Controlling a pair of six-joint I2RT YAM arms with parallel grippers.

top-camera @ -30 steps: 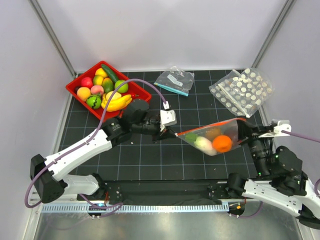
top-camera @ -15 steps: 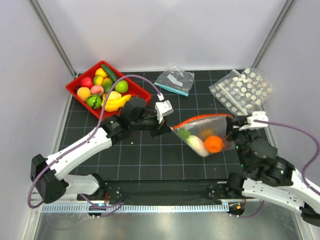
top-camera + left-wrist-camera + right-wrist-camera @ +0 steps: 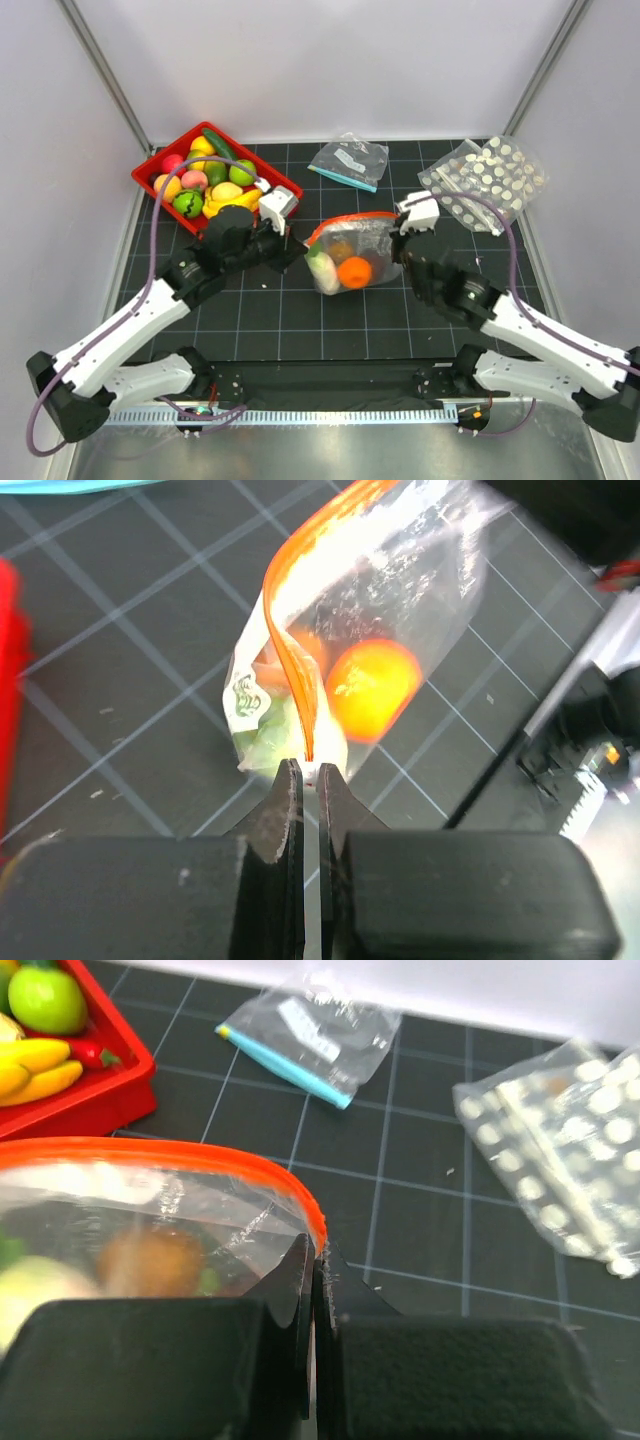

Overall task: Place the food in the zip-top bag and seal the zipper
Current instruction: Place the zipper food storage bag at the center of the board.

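The clear zip-top bag (image 3: 352,250) hangs between my two grippers above the middle of the mat. Its orange-red zipper (image 3: 348,219) arches across the top. Inside are an orange (image 3: 353,271), a white piece (image 3: 322,270) and a green piece. My left gripper (image 3: 300,252) is shut on the bag's left end; the left wrist view shows the zipper (image 3: 295,670) running into the closed jaws (image 3: 309,770), with the orange (image 3: 372,687) behind. My right gripper (image 3: 398,240) is shut on the right end; the right wrist view shows the zipper (image 3: 200,1152) curving down into the jaws (image 3: 312,1245).
A red tray (image 3: 285,188) with several toy fruits stands at the back left, also in the right wrist view (image 3: 90,1100). A teal-strip clear bag (image 3: 350,160) lies at the back centre. A white-dotted bag (image 3: 485,180) lies at the back right.
Both grippers have carried the bag left and toward the back. They have come closer together, so the zipper now arches upward and the bag bunches.
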